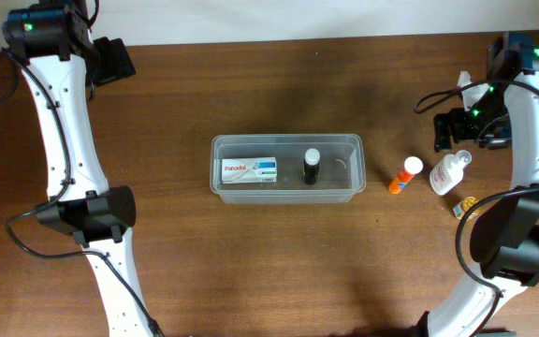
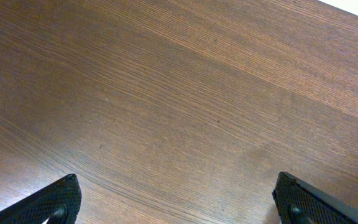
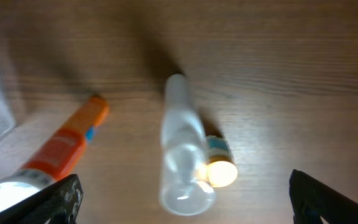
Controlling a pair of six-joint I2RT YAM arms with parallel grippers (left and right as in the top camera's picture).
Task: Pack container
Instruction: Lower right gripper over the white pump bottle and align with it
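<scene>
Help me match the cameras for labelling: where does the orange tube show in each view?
Overhead: orange tube centre-right, right of the container.
Left wrist: not in it.
Right wrist: orange tube lower left, slanted.
Shared landmark: the white bottle beside it, mid-frame in the right wrist view.

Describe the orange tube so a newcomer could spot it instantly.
Start at the clear rectangular plastic container in the middle of the brown wooden table. Just off its right end lies a small orange tube with a white cap. It is the only orange item, nearer the container than the white bottle with a clear cap beside it.
</scene>
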